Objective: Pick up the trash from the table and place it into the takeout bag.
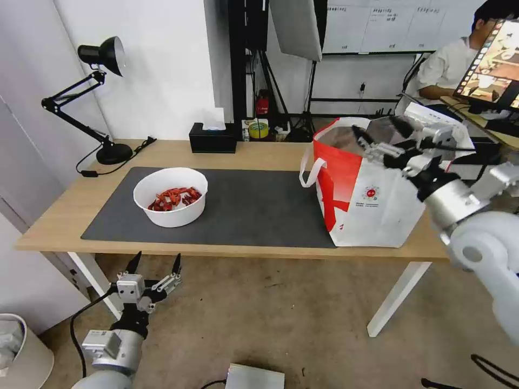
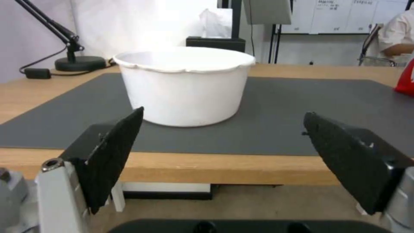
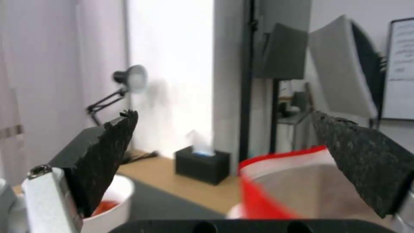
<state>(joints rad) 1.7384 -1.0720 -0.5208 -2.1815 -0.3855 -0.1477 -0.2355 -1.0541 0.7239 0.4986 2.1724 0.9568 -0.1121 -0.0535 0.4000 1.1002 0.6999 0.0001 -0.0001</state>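
Note:
A white round bowl (image 1: 171,196) of red crayfish shells, the trash, sits on the left part of the dark grey mat (image 1: 254,210) on the table (image 1: 59,210). Its white wall (image 2: 185,87) faces the left wrist view. My left gripper (image 1: 155,263) hangs open just above the height of the table's front edge, in front of the bowl, holding nothing. The takeout bag (image 1: 373,200), white and red with a foil lining, stands on the table's right end. My right gripper (image 1: 378,132) is open over the bag's mouth (image 3: 302,181), with nothing between its fingers.
A black tissue box (image 1: 212,138) stands at the table's back edge, and a black desk lamp (image 1: 89,92) at the back left. A bin (image 1: 21,351) is on the floor at the left. A person sits at a desk behind the bag.

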